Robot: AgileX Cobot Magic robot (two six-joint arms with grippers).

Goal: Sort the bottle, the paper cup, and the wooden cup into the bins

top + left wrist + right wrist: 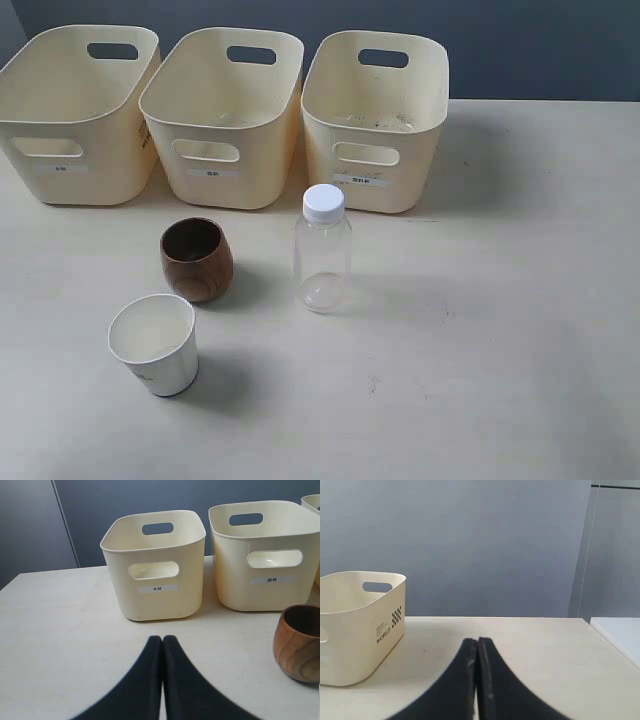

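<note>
The clear bottle (pixel 322 250) with a white cap stands upright in front of the right bin (pixel 375 120). The dark brown wooden cup (pixel 197 259) sits left of it, and the white paper cup (pixel 154 343) stands nearer the front. Three cream bins line the back: left bin (pixel 75 115), middle bin (pixel 220 115), right bin. Neither gripper shows in the exterior view. My left gripper (pixel 162 640) is shut and holds nothing, facing the left bin (pixel 156 565), with the wooden cup (pixel 300 642) off to one side. My right gripper (pixel 477 641) is shut with nothing in it, beside a bin (pixel 360 625).
The pale table (pixel 480 330) stretches wide to the right of the bottle. A dark grey wall (pixel 470 540) stands behind the bins. The table's far edge (pixel 612 635) shows in the right wrist view.
</note>
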